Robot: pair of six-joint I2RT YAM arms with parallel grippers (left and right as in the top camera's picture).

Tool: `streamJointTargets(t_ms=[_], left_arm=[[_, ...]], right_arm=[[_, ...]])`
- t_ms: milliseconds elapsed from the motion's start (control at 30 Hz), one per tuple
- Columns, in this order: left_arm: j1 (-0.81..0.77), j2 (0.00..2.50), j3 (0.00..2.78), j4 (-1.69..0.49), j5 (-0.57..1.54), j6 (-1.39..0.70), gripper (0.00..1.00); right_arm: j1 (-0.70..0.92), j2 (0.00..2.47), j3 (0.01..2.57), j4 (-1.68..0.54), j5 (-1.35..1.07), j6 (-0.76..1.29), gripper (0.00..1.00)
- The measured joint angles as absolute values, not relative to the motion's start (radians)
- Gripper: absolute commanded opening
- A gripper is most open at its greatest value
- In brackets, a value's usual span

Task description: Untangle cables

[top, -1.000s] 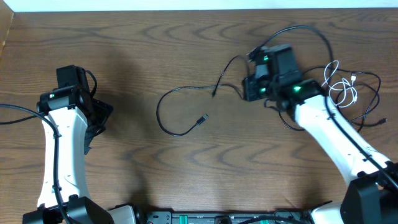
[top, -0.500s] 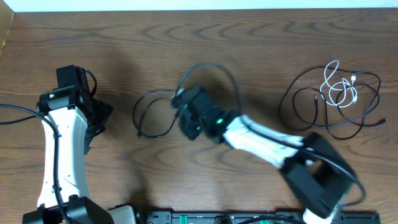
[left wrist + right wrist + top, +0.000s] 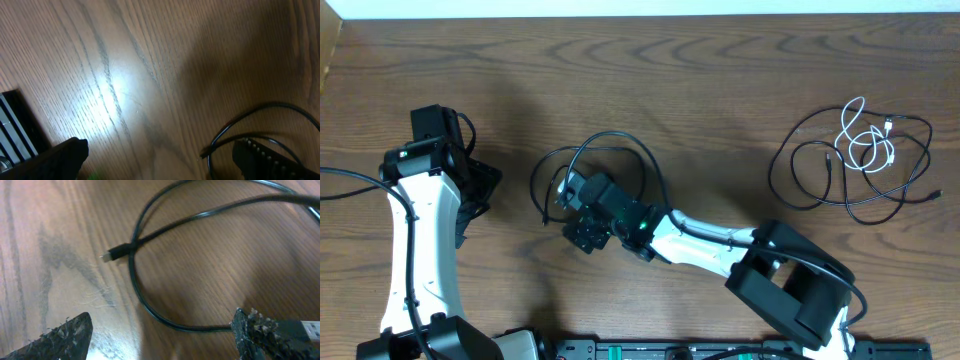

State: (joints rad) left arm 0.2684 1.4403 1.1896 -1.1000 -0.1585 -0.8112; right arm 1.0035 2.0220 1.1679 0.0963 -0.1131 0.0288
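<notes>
Across the desk [image 3: 720, 70], a tangle [image 3: 855, 165] of black loops with the white cable [image 3: 865, 140] is seen far right, and one lone black cable [image 3: 132, 245] left of centre. Over it the right hand [image 3: 161, 330] is spread wide, empty. The left hand [image 3: 160, 155], equally wide, is parked apart. That cable should be flattened, its plug [image 3: 106, 257] drawn clear of the crossing.

A brown wood-grain surface [image 3: 720, 80] is filling the overhead view, a white strip [image 3: 620, 7] is running along its far edge, and a glare patch [image 3: 107, 92] is shining on the grain in the left wrist view.
</notes>
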Motion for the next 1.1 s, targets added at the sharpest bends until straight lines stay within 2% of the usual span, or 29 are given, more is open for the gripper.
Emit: streamJointTargets(t_ms=[100, 133, 167, 267, 367, 467, 533, 667, 700, 800, 867, 1100], left_arm=[[0.268, 1.44, 1.19, -1.1, -0.159, -0.811, 0.98], [0.268, 1.44, 1.19, -1.1, -0.159, -0.811, 0.98], [0.268, 1.44, 1.19, -1.1, -0.159, -0.811, 0.98], [0.268, 1.44, 1.19, -1.1, -0.159, -0.811, 0.98], [0.268, 1.44, 1.189, -1.1, -0.159, -0.811, 0.98], [0.268, 1.44, 1.19, -1.101, -0.159, -0.811, 0.98], [0.268, 1.44, 1.19, -1.101, -0.159, -0.811, 0.98], [0.268, 1.44, 1.19, -1.1, -0.159, -0.811, 0.98], [0.268, 1.44, 1.19, -1.1, -0.159, -0.811, 0.98], [0.268, 1.44, 1.19, -1.1, -0.159, -0.811, 0.98], [0.268, 1.44, 1.19, -1.1, -0.159, -0.811, 0.98], [0.268, 1.44, 1.19, -1.1, -0.159, -0.811, 0.98]], right_arm=[[1.006, 2.061, 1.168, 0.114, -0.112, -0.009, 0.81], [1.006, 2.085, 1.168, 0.117, -0.111, -0.017, 0.73], [1.006, 2.102, 1.169, 0.133, -0.105, -0.033, 0.57], [1.004, 2.118, 1.186, 0.134, -0.088, -0.057, 0.37], [1.002, 2.114, 1.204, 0.071, -0.077, -0.065, 0.22], [1.002, 2.082, 1.224, -0.089, -0.075, -0.068, 0.05], [0.997, 2.041, 1.223, -0.228, -0.073, -0.065, 0.01], [0.976, 1.975, 1.208, -0.447, -0.064, -0.065, 0.01], [0.97, 1.966, 1.203, -0.471, -0.062, -0.065, 0.06], [0.952, 1.945, 1.192, -0.537, -0.059, -0.064, 0.43], [0.95, 1.936, 1.186, -0.551, -0.051, -0.06, 0.57], [0.951, 1.926, 1.182, -0.602, -0.049, -0.079, 0.64]])
